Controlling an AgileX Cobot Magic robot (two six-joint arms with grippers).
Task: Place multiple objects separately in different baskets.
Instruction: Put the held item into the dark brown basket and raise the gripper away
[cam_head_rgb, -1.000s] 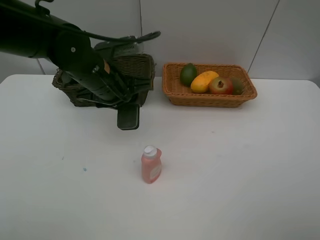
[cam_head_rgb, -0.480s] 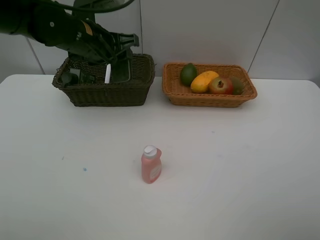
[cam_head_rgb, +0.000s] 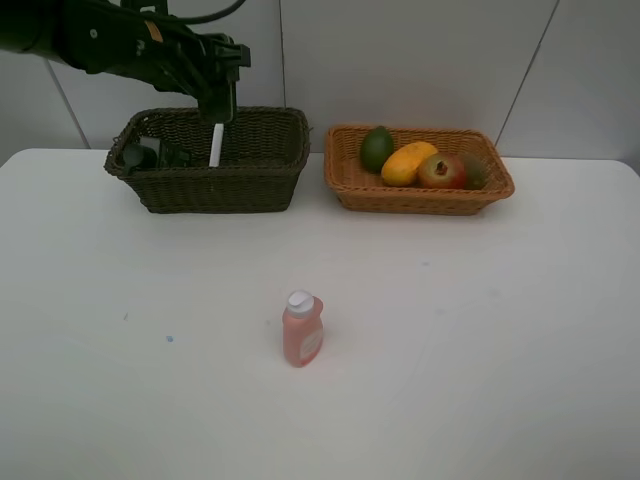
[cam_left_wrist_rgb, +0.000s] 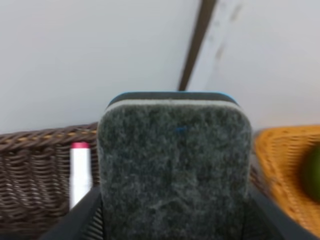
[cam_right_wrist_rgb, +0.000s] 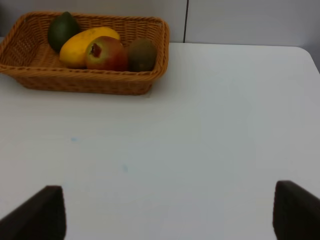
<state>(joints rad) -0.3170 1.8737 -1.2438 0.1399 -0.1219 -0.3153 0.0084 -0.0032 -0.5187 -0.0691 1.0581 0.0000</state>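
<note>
My left gripper (cam_head_rgb: 222, 98) hangs over the back of the dark green-brown basket (cam_head_rgb: 210, 185), shut on the dark eraser pad (cam_left_wrist_rgb: 175, 170). The pad fills the left wrist view and is hard to pick out from above. In that basket lie the white pink-tipped marker (cam_head_rgb: 216, 145) (cam_left_wrist_rgb: 79, 172) and the dark green pump bottle (cam_head_rgb: 140, 155). The small pink bottle (cam_head_rgb: 302, 330) stands upright mid-table. The orange-tan basket (cam_head_rgb: 420, 198) holds the avocado (cam_head_rgb: 377, 148), mango (cam_head_rgb: 408, 163), pomegranate (cam_head_rgb: 441, 172) and kiwi (cam_head_rgb: 473, 172). My right gripper (cam_right_wrist_rgb: 170, 220) is open and empty, well above the table.
The white table (cam_head_rgb: 480, 330) runs back to a pale wall behind both baskets. The two baskets stand side by side at the back with a narrow gap between them. The right wrist view shows the orange-tan basket (cam_right_wrist_rgb: 85, 82) beyond bare table.
My left arm has lifted the eraser pad from low over the table in front of the dark basket, moving it back and up over the basket. The pink bottle has not moved.
</note>
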